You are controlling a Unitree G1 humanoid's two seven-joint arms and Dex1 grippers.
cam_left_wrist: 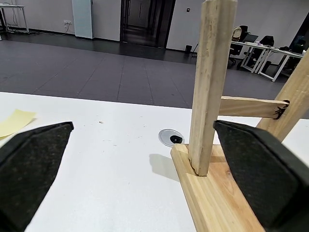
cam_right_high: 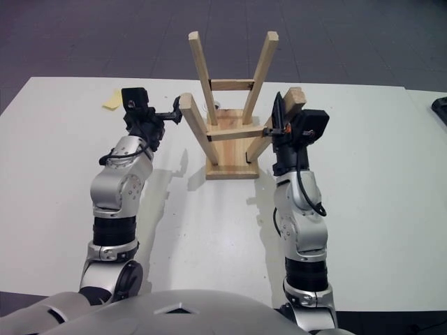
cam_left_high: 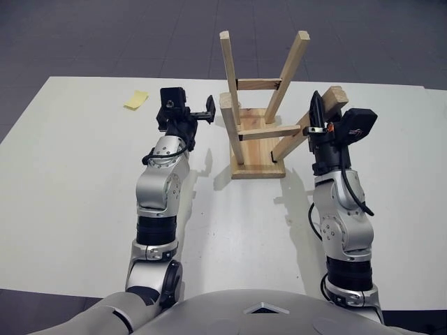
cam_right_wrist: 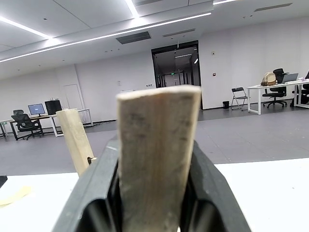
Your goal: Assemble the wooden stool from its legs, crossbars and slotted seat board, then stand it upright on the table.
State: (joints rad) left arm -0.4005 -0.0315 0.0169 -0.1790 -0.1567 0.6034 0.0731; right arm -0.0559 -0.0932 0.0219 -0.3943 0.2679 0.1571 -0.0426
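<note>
Pale wood is nearly all joined: the stool [cam_left_high: 258, 132] lies upside down on the white surface [cam_left_high: 84, 209], just ahead of both arms. Its slotted seat board [cam_left_high: 257, 169] lies flat and four legs point upward. Two crossbars [cam_left_high: 269, 132] bridge the legs, one on the side nearest the end effectors and one on the far side.

The right end effector [cam_left_high: 318, 115] is closed narrowly around the top of the near right leg [cam_right_wrist: 157, 145], which fills the gap between its fingers. This leg leans outward, away from the seat, more than the others do.

The left end effector [cam_left_wrist: 144, 145] is spread wide and holds nothing. The far left leg [cam_left_wrist: 210, 82] rises from its slot between the two pads [cam_left_wrist: 260, 169], closer to one of them, and no contact is visible.

A yellow note [cam_left_high: 136, 99] lies off to the outer side of the left end effector.

By my reading, the fitting of parts is about finished. What remains is perhaps pressing the gripped leg fully home, which cannot be confirmed here, then turning the stool over onto its feet. That flip looks like the larger step left.
</note>
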